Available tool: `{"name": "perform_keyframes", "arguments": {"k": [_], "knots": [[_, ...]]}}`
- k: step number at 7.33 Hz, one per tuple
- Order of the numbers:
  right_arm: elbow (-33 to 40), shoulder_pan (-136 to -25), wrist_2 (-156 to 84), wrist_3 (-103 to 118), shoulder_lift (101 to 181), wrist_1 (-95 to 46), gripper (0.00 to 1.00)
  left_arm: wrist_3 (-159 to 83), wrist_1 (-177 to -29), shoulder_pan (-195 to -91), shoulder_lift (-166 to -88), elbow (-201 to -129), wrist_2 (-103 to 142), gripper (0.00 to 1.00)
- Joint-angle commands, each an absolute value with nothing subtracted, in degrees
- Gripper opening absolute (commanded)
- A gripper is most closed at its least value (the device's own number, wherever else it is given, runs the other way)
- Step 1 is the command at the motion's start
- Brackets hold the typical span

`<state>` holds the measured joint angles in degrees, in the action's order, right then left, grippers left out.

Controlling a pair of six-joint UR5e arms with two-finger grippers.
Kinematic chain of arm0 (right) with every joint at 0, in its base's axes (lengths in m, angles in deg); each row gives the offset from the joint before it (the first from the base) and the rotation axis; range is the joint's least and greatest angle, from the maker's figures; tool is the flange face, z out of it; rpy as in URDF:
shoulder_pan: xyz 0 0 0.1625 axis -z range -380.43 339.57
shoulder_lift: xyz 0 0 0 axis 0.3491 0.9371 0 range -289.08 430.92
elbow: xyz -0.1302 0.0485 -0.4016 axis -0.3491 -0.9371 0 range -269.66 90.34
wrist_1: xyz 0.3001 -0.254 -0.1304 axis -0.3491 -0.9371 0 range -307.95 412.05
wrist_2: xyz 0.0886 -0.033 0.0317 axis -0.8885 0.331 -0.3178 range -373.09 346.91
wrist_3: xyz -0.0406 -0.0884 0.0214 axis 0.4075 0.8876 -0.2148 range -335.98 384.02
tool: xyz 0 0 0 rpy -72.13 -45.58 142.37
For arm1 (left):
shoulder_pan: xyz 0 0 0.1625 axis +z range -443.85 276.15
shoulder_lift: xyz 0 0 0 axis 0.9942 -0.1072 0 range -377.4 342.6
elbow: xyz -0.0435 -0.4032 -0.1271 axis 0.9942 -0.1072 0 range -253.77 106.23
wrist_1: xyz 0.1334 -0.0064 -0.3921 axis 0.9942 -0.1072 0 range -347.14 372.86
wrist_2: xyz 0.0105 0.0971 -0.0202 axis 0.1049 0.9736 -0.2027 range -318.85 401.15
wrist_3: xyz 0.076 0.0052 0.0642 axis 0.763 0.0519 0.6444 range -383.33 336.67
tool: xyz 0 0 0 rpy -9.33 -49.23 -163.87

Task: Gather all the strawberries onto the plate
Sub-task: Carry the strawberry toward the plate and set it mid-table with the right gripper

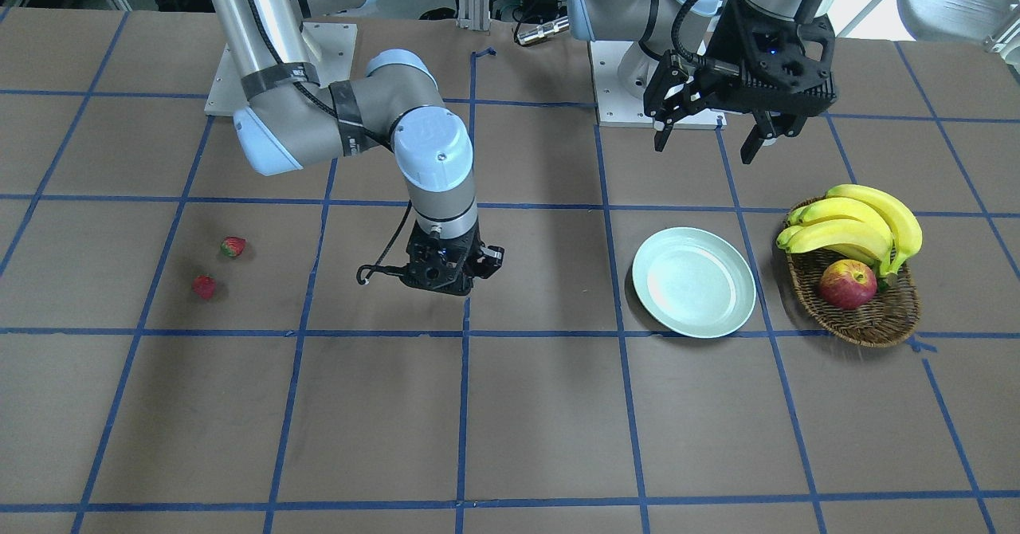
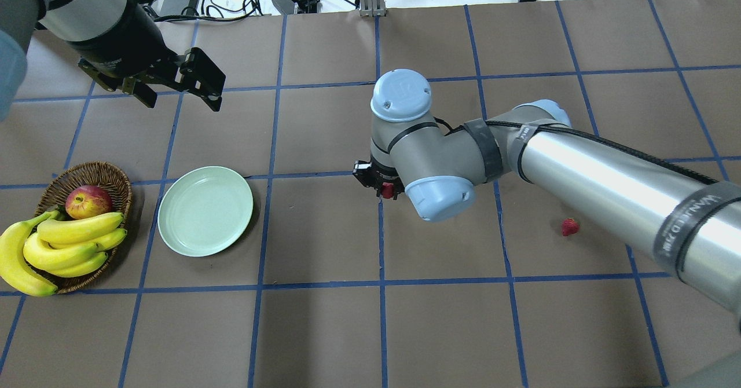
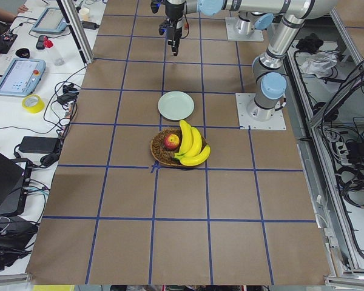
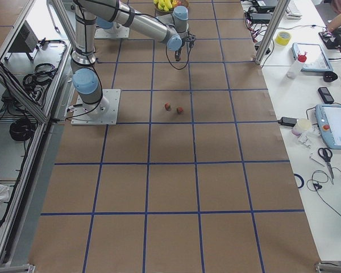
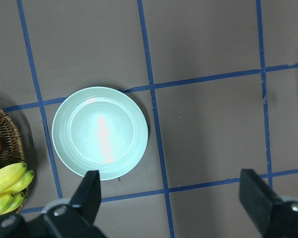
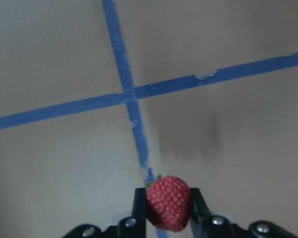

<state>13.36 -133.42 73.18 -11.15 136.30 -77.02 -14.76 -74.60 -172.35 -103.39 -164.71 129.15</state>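
Note:
A red strawberry (image 6: pixel 169 204) sits pinched in my right gripper (image 6: pixel 168 197), which is shut on it and hangs above a blue tape crossing near the table's middle. Two more strawberries (image 1: pixel 233 246) (image 1: pixel 204 286) lie on the table on the robot's right side; the overhead view shows only one of them (image 2: pixel 570 226), beside my right arm. The pale mint plate (image 1: pixel 693 281) (image 2: pixel 205 211) holds nothing and lies well to the left of my right gripper. My left gripper (image 1: pixel 705 151) hovers open, high above and behind the plate (image 5: pixel 100 133), with nothing between its fingers.
A brown wicker basket (image 1: pixel 868 323) with bananas (image 1: pixel 857 227) and a red-yellow apple (image 1: pixel 848 284) stands just beyond the plate on the robot's left. Blue tape lines grid the brown table. Cables and devices line the table's edges.

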Motion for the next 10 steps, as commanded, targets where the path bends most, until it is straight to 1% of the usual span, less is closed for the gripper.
{"name": "perform_keyframes", "arguments": {"k": [1, 3, 4, 5, 6, 8, 10], "knots": [[8.44, -135.39, 73.57, -13.6, 130.87, -77.41, 0.0, -14.72, -74.59, -172.35, -103.35, -164.82, 129.22, 1.0], [8.07, -135.39, 74.01, -13.6, 130.16, -78.02, 0.0, -14.89, -74.59, -172.35, -103.35, -164.74, 129.22, 1.0], [8.25, -135.39, 73.83, -13.51, 129.98, -78.03, 0.35, -14.89, -74.59, -172.35, -103.35, -164.73, 129.13, 1.0], [8.25, -135.39, 74.0, -13.43, 129.98, -77.94, 0.88, -15.07, -74.59, -172.35, -103.35, -164.73, 129.13, 1.0], [8.08, -135.39, 74.01, -13.34, 130.24, -77.68, 1.0, -14.98, -74.59, -172.35, -103.35, -164.82, 129.13, 1.0], [8.42, -133.74, 74.18, -9.68, 133.39, -76.8, 1.0, -15.5, -74.59, -172.35, -103.35, -164.74, 128.95, 1.0], [9.65, -125.77, 74.27, -0.2, 140.57, -65.43, 1.0, -13.06, -72.42, -171.22, -103.7, -164.82, 129.65, 1.0]]}}
